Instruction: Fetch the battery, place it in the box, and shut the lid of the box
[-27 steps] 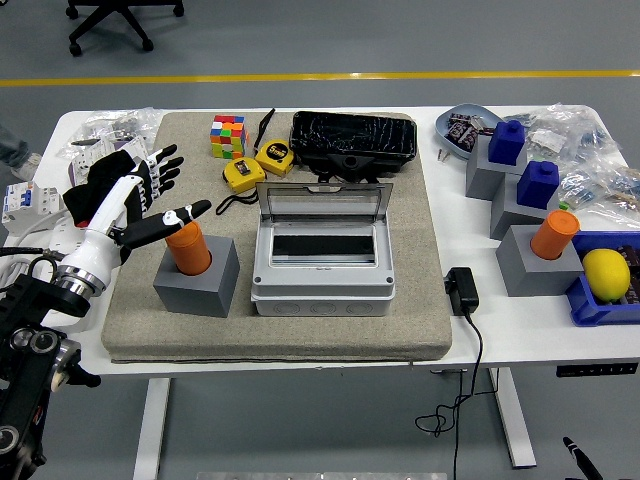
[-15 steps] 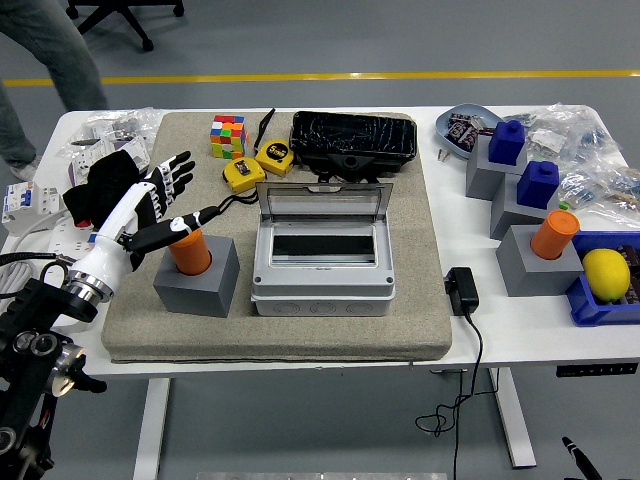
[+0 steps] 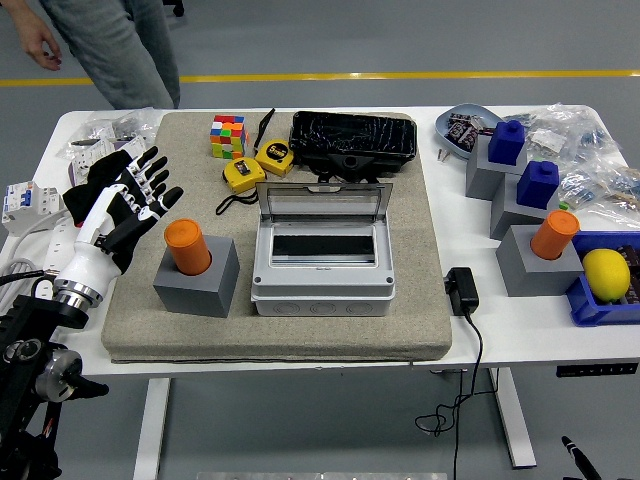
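Note:
An orange cylinder battery (image 3: 187, 246) stands upright in a grey block holder (image 3: 197, 277) on the left of the beige mat. A grey box (image 3: 321, 262) stands at the mat's middle with its clear lid (image 3: 323, 209) raised open. My left hand (image 3: 135, 200) is open with fingers spread, just left of the battery and apart from it. My right arm is out of view but for the hand's tip at the bottom right edge.
A Rubik's cube (image 3: 227, 135), two yellow tape measures (image 3: 258, 165) and a black case (image 3: 352, 139) lie behind the box. Grey blocks with blue and orange pieces (image 3: 527, 200), a lemon (image 3: 605, 273) and a black adapter (image 3: 461, 290) lie right. A person (image 3: 105, 45) walks past the far left corner.
My left hand has drawn back to the left, away from the top of the battery. The person has walked further into view at the top left.

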Tool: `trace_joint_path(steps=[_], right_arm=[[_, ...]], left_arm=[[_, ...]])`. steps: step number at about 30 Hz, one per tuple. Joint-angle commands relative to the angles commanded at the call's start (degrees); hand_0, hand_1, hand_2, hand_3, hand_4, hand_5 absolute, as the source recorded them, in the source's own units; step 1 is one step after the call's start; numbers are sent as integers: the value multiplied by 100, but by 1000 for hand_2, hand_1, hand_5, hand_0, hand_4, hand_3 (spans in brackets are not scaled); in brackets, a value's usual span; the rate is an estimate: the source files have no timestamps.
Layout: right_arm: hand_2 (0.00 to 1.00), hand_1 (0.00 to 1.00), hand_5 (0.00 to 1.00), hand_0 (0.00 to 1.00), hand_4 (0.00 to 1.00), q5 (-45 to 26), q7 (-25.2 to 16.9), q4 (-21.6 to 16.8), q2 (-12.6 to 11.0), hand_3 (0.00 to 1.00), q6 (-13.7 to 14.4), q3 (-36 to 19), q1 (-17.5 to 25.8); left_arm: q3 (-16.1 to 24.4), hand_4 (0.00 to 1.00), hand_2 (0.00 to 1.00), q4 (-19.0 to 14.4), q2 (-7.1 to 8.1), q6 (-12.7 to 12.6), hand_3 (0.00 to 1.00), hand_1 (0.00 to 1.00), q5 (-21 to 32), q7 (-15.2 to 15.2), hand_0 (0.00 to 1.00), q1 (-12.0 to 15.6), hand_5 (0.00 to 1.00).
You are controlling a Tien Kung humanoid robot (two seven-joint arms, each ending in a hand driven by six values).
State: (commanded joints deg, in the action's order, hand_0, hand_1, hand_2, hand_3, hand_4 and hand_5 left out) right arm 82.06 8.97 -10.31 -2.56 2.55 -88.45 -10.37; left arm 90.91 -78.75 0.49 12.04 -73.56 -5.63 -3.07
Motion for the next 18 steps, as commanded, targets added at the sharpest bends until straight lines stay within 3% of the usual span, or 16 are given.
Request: trace_joint_path(steps=[18], right_arm=[[720, 701, 998, 776, 998, 11, 0, 0, 10, 767, -1, -17, 28]], left_arm=[[-580, 998, 888, 120, 46, -23, 909, 908, 236, -25, 958, 123, 368]])
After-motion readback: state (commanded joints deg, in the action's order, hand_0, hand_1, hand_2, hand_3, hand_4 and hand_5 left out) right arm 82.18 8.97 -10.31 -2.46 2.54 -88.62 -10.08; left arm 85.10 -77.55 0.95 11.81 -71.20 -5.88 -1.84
